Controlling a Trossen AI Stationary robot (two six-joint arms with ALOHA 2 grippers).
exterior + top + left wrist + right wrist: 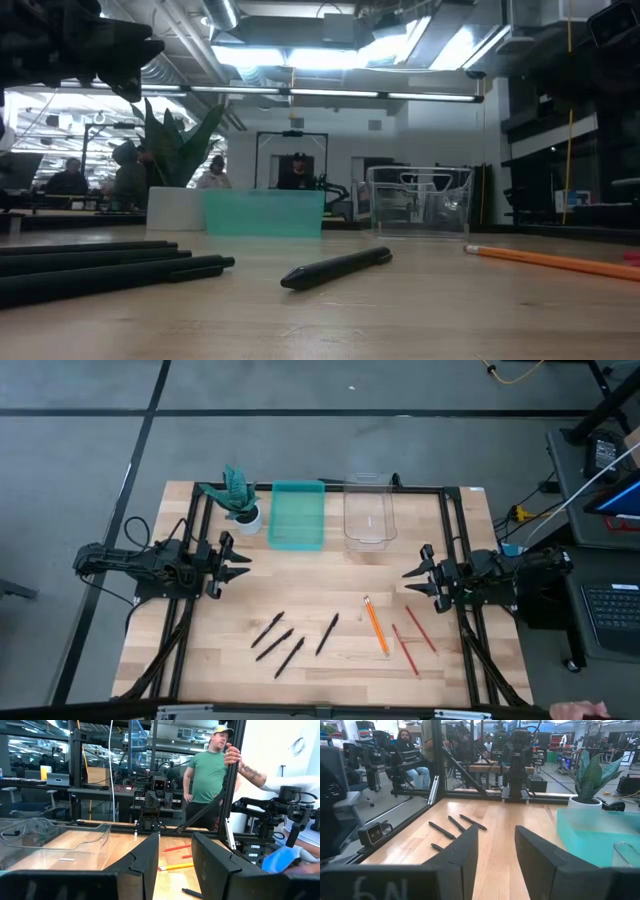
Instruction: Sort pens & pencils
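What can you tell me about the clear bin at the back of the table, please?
The clear bin is an open-topped rectangular tray of see-through, plastic-looking material with rounded corners. It sits upright on the wooden table near the back edge, right of the teal bin with a gap between them. It looks empty; nothing but the tabletop touches it.
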